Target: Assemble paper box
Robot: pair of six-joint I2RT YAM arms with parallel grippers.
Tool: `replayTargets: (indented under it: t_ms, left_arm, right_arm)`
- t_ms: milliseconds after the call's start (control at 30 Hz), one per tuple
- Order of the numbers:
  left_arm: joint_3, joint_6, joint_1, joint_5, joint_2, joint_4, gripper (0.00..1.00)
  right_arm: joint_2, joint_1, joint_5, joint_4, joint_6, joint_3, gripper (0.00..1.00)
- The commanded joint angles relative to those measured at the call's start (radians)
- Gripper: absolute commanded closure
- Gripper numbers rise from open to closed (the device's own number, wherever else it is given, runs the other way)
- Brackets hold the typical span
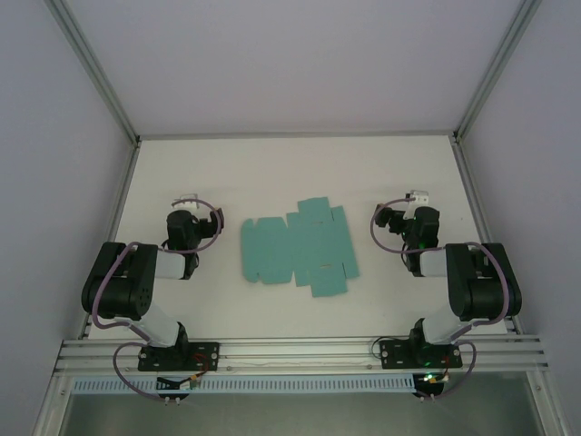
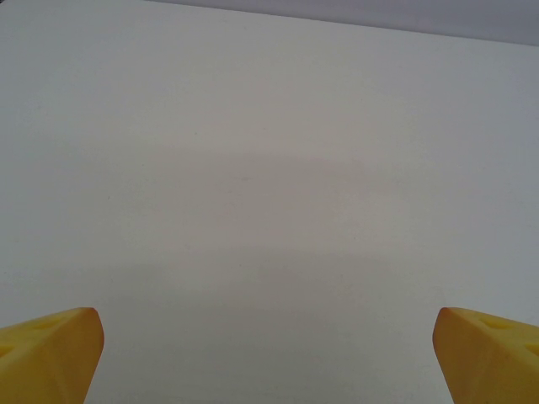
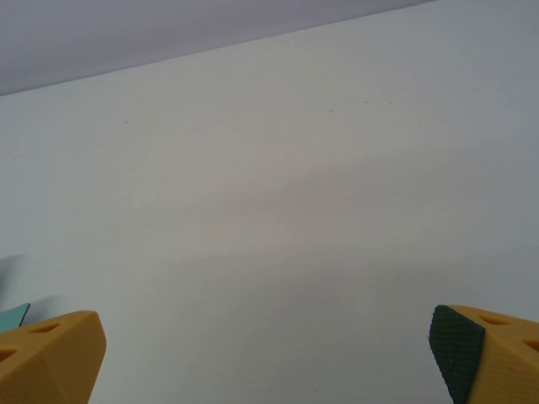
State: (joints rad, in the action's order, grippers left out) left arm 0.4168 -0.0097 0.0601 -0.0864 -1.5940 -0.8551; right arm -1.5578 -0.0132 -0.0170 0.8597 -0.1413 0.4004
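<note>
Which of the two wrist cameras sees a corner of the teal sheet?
The right one: a teal corner of the paper box peeks in at the left edge, just above one of its fingers.

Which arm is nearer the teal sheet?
Left, narrowly. The left arm ends just left of the teal sheet; the right arm ends to its right, across a slightly wider gap. Both sets of jaws are open, clear of it.
</note>
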Motion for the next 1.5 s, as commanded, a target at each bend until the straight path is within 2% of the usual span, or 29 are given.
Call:
replayTargets:
  t_ms: [0, 200, 333, 433, 567, 633, 733, 800, 900, 1067, 1267, 1467]
  left_arm:
    - [0.008, 0.006, -0.008, 0.017, 0.007, 0.01, 0.0]
    - [0.006, 0.007, -0.008, 0.009, 0.011, 0.004, 0.0]
    - [0.093, -0.022, -0.008, -0.058, 0.136, 0.265, 0.0]
    - [0.152, -0.086, -0.008, -0.047, 0.246, 0.469, 0.0]
    - [0.281, -0.284, 0.015, 0.069, 0.287, 0.764, 0.0]
    - [0.327, -0.346, 0.046, 0.161, 0.275, 0.851, 0.0]
    - [0.341, -0.393, 0.125, 0.216, 0.278, 0.916, 0.0]
    - [0.316, -0.449, 0.164, 0.203, 0.293, 0.931, 0.0]
    - [0.301, -0.502, 0.193, 0.283, 0.266, 0.959, 0.0]
    - [0.294, -0.52, 0.277, 0.391, 0.22, 0.968, 0.03]
    - [0.249, -0.497, 0.281, 0.337, 0.227, 1.0, 0.03]
    - [0.217, -0.539, 0.282, 0.404, 0.147, 0.899, 0.12]
  right_arm:
    - [0.008, 0.001, 0.012, 0.031, -0.004, 0.002, 0.0]
    - [0.024, 0.001, 0.02, 0.031, 0.007, -0.003, 0.0]
    - [0.158, 0.0, -0.026, -0.067, -0.007, -0.01, 0.0]
    - [0.257, 0.0, -0.047, -0.286, -0.044, 0.056, 0.0]
    - [0.306, -0.033, -0.044, -0.592, -0.103, 0.19, 0.0]
    - [0.317, -0.071, -0.039, -0.723, -0.15, 0.253, 0.0]
    - [0.308, -0.16, -0.005, -0.934, -0.232, 0.353, 0.01]
    - [0.267, -0.214, 0.086, -1.052, -0.269, 0.413, 0.08]
    - [0.167, -0.275, 0.213, -1.106, -0.362, 0.452, 0.24]
    - [0.002, -0.372, 0.266, -1.112, -0.414, 0.503, 0.48]
    - [-0.141, -0.375, 0.253, -1.078, -0.468, 0.505, 0.58]
    - [-0.215, -0.375, 0.21, -1.071, -0.478, 0.488, 0.6]
